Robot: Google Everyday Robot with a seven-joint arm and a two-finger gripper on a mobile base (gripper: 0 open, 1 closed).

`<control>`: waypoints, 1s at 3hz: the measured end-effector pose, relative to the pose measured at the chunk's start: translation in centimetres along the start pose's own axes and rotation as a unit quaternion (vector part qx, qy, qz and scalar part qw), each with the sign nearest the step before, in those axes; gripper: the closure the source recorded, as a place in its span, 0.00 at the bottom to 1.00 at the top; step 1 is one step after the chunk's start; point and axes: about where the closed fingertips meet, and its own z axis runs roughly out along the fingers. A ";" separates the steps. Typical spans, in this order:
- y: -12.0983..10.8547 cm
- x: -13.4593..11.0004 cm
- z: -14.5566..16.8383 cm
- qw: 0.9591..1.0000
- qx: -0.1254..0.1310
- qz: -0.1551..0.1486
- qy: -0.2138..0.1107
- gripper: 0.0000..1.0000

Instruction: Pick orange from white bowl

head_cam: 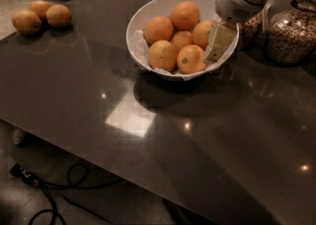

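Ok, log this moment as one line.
gripper: at bowl right rim, beside orange | orange: in bowl, not lifted | contact: cannot tell | elsewhere: jar right of bowl

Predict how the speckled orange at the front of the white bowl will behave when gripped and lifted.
The orange is round and smooth-skinned, so it may roll or slip sideways. It probably stays firm, showing no dents. Neighbouring oranges touch it and might shift inside the bowl. The gripper hangs beside it at the rim.

Kitchen, dark counter (197,160), grain jar (289,34), white bowl (134,26); gripper (219,44) at its right rim
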 end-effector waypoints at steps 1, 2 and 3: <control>-1.4 0.3 0.9 1.000 -0.001 0.001 -0.013 0.00; -2.5 0.9 2.0 1.000 -0.007 -0.004 -0.017 0.00; -3.4 1.7 2.9 1.000 -0.015 -0.018 -0.015 0.00</control>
